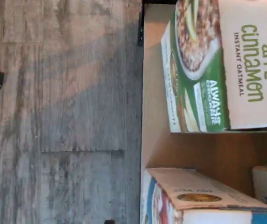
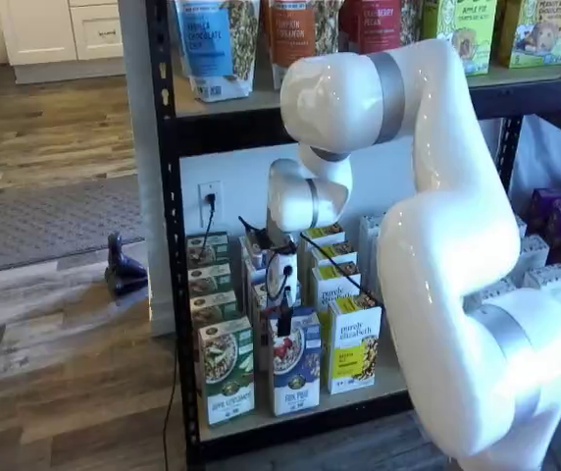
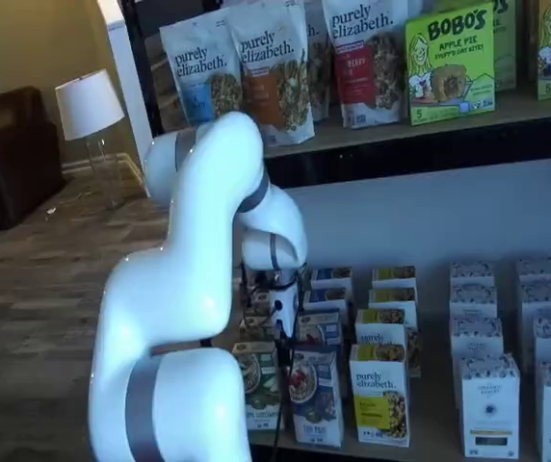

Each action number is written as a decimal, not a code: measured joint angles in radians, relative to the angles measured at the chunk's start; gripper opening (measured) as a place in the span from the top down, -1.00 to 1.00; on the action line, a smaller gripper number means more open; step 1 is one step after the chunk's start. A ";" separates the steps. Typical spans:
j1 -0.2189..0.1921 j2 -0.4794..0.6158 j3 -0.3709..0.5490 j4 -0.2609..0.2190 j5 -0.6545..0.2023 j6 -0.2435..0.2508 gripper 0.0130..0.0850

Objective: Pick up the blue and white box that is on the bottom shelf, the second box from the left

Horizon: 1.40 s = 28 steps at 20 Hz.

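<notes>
- The white arm point(image 2: 457, 255) bends down in front of the rack, its wrist hanging over the front row of cartons on the bottom shelf point(image 2: 300, 417).
- The gripper point(image 2: 283, 319) hangs just above the blue and white box point(image 2: 293, 375); its black fingers show as a dark shape with cables beside them, and no gap between them can be made out, so whether they are spread I cannot tell from the views.
- Nothing is seen clamped in it.
- The blue and white box stands upright at the shelf's front edge, between the green and white carton point(image 2: 227, 370) and the yellow and white carton point(image 2: 355, 344).
- In the wrist view the green carton reads "apple cinnamon instant oatmeal".
- More cartons stand in rows behind these.
- The upper shelf point(image 3: 430, 130) holds granola bags point(image 3: 266, 67).
</notes>
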 joint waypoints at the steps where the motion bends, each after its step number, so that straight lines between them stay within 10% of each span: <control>1: -0.001 0.006 -0.007 -0.004 0.000 0.002 -1.00; 28: -0.005 0.230 -0.277 -0.130 0.097 0.104 -1.00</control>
